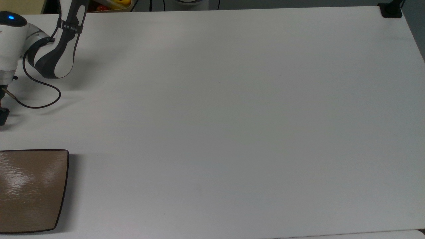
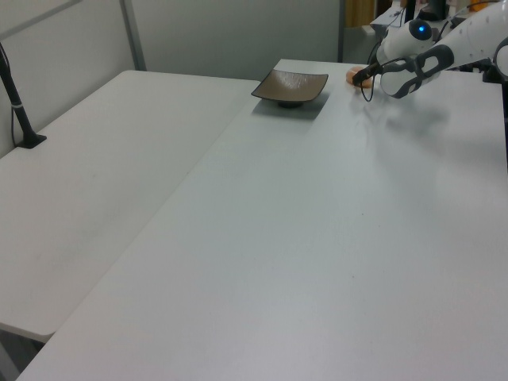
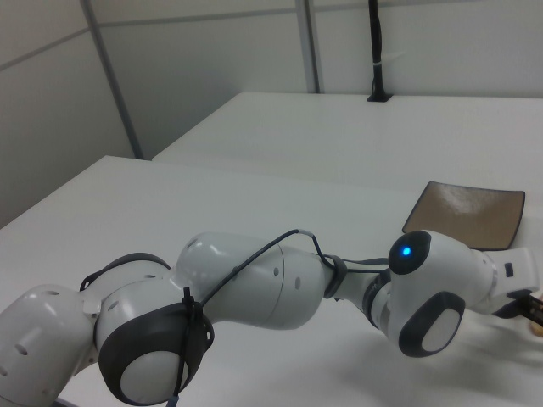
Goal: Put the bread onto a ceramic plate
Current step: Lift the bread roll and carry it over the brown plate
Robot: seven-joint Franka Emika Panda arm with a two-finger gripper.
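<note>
The bread [image 2: 352, 75] is a small orange-tan lump on the white table, near the far edge in the left view and right of the plate. My gripper [image 2: 363, 75] is down at the bread's right side; whether it touches the bread is unclear. A dark part of the gripper [image 1: 2, 116] pokes in at the top view's left edge. The ceramic plate [image 2: 290, 85] is a glossy brown square with nothing on it. It also lies at the top view's lower left [image 1: 33, 191] and behind the wrist in the right view [image 3: 467, 214].
The white and grey arm [image 1: 56, 49] reaches in over the top view's upper left corner, with a black cable [image 1: 40, 99] looping below it. A black post base [image 1: 391, 10] stands at the top view's far right corner. A second white table [image 2: 95, 175] adjoins in the left view.
</note>
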